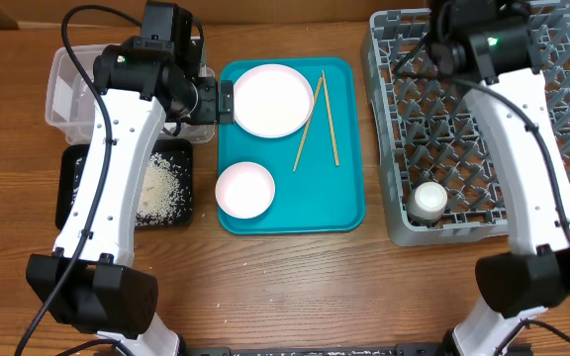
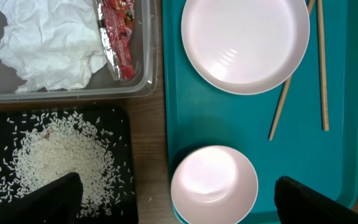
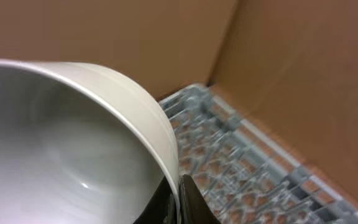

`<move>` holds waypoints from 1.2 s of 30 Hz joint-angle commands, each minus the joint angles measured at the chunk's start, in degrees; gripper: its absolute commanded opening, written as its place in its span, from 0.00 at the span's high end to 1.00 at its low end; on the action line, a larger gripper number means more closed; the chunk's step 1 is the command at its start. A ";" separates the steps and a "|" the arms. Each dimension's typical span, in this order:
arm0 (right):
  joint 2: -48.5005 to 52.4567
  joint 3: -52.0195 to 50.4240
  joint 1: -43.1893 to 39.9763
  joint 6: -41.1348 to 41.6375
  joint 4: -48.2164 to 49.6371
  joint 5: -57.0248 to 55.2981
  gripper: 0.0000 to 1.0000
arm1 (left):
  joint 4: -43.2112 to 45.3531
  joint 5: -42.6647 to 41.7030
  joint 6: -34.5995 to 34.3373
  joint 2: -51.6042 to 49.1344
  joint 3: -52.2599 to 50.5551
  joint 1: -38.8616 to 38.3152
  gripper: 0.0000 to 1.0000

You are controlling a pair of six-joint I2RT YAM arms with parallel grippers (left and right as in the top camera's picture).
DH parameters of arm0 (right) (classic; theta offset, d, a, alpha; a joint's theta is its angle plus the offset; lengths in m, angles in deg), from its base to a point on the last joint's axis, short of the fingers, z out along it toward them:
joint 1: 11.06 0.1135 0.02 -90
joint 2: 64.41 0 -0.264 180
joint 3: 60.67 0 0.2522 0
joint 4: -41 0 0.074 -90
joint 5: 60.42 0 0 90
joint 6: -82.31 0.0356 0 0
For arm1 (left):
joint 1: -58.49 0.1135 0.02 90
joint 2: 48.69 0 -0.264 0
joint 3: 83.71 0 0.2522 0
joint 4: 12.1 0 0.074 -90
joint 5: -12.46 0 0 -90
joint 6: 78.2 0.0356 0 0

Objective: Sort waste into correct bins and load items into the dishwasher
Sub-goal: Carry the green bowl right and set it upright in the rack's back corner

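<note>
My right gripper [image 3: 179, 193] is shut on the rim of a white bowl [image 3: 73, 143], held tilted over the dishwasher [image 3: 247, 168]. Overhead, the right arm hides that bowl at the far end of the dishwasher [image 1: 389, 148], while a white cup [image 1: 427, 201] stands at the near end. My left gripper [image 2: 182, 202] hangs open and empty between the clear tub and the plate. The napkin [image 2: 48, 43] and wrapper [image 2: 117, 37] lie in the clear tub [image 2: 148, 81]. Rice [image 2: 55, 155] covers the black tray [image 2: 123, 118]. The plate [image 2: 244, 40] and chopsticks [image 2: 322, 68] lie beyond.
A flat teal tray [image 1: 344, 198] in the middle of the table carries the plate [image 1: 272, 99], bowl [image 1: 244, 189] and chopsticks [image 1: 315, 124]. The clear tub [image 1: 67, 94] and black tray [image 1: 67, 188] sit to its left. A brown wall stands behind the dishwasher.
</note>
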 commanded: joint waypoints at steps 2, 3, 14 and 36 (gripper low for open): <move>7.15 -1.14 -0.31 -10.60 4.92 -5.88 0.96 | 0.11 0.37 -0.33 -0.52 -0.20 0.22 0.00; 8.87 -1.14 -0.28 -12.59 6.29 -5.86 0.96 | 0.11 0.35 -0.33 -0.52 -0.20 0.22 0.00; 22.45 -1.14 3.39 -14.93 9.51 -11.26 0.96 | 0.11 0.37 -0.33 -0.52 -0.20 0.22 0.00; 26.71 -1.31 4.46 -15.82 14.29 -16.06 0.96 | 0.11 0.35 -0.33 -0.52 -0.20 0.22 0.00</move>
